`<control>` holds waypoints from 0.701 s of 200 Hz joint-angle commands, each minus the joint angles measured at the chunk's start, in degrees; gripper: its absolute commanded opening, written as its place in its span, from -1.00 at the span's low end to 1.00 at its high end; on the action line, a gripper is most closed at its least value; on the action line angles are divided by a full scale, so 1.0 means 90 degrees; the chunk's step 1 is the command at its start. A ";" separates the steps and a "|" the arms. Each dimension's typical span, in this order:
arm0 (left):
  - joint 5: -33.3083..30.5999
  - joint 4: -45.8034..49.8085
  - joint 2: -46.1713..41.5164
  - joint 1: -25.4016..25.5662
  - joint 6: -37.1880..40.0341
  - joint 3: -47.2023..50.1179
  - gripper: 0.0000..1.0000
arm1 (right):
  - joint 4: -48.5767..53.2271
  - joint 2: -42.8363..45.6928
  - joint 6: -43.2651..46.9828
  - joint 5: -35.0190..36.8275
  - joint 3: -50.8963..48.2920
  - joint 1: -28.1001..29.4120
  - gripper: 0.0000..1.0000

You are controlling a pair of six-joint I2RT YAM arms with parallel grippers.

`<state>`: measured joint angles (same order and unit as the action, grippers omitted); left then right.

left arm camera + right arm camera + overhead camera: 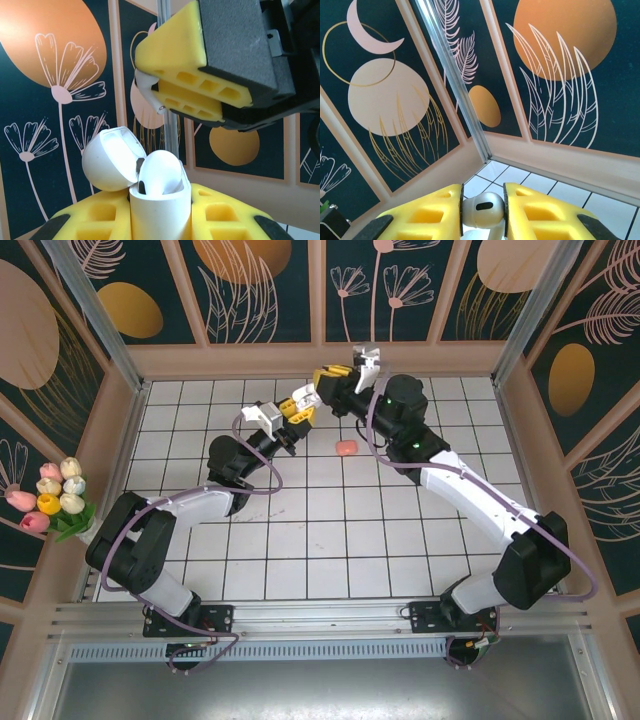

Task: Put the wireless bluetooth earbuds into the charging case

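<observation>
Top external view: my left hand (298, 405) and right hand (330, 373) meet above the far half of the tabletop (300, 540), close together so the earbud can go straight into the case. A salmon-pink piece (346, 447) lies on the tiles nearby.

Left wrist view: my left hand is clamped tight on the charging case (160, 210), held upright with its lid (110, 160) swung open. What looks like a seated earbud (160, 172) fills one slot. My right hand hangs just above.

Right wrist view: my right hand's yellow fingers (535, 210) pinch a white earbud (481, 205), still closing on it.
</observation>
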<state>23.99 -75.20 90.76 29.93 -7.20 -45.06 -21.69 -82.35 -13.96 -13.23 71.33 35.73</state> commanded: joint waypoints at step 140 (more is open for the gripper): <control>0.0143 -0.0180 -0.0094 -0.0035 -0.0113 -0.0303 -1.00 | -0.0187 -0.0028 0.0191 -0.0157 -0.0339 0.0090 -0.50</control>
<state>24.27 -75.16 90.76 29.93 -7.20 -45.84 -21.69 -82.35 -12.38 -13.61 69.01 36.10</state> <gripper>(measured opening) 0.247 0.254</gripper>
